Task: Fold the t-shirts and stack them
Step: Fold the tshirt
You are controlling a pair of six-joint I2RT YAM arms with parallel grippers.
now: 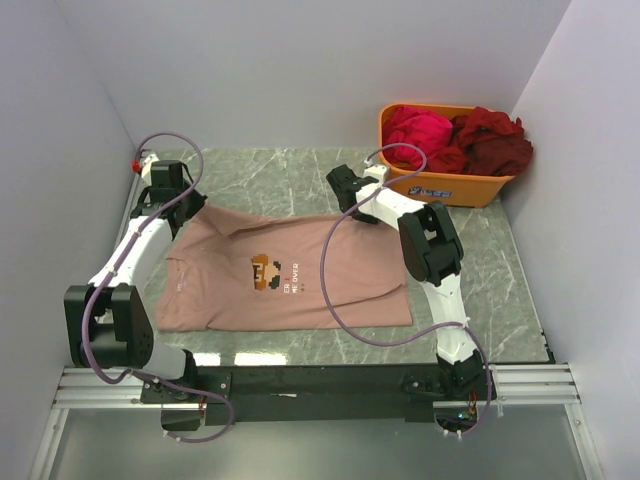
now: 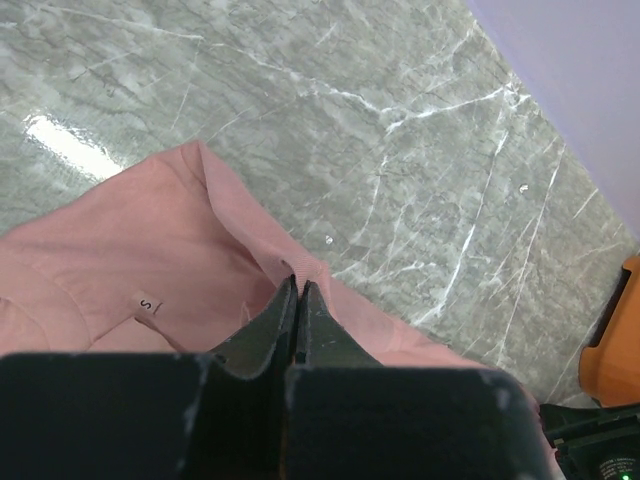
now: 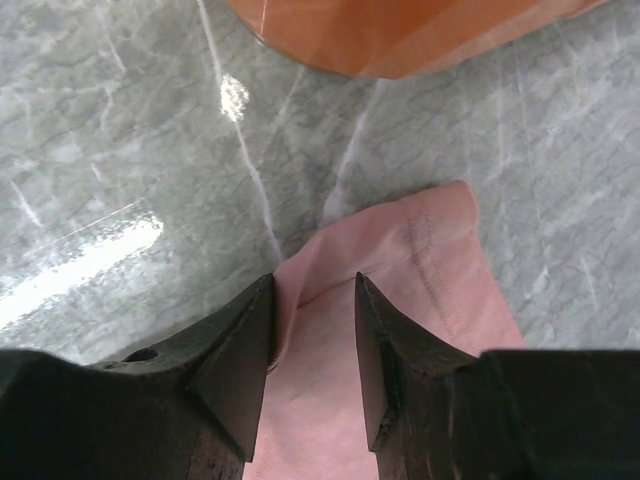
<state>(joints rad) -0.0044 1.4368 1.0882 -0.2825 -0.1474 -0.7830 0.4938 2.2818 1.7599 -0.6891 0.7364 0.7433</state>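
So the counter (image 1: 300,175) has the pink t-shirt (image 1: 290,280) lying flat, long axis running left-right. The left hand (image 2: 298,290) is pinched shut on its far-left edge. The right hand (image 3: 315,290) straddles the far-right corner, fingers apart, not gripping yet imo.

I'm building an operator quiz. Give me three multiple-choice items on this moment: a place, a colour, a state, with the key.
1. Where is the orange plastic tub? A) far right of the grey marble table B) near left C) between the arms
2. Colour of the cloth t-shirt spread flat? A) magenta B) salmon-pink C) dark red
3. The right gripper is: A) shut on the tub B) shut in mid-air C) open astride the shirt's edge
Key: A, it stands at the table's far right corner; B, its cloth is salmon-pink; C, pink cloth shows between its parted jaws.
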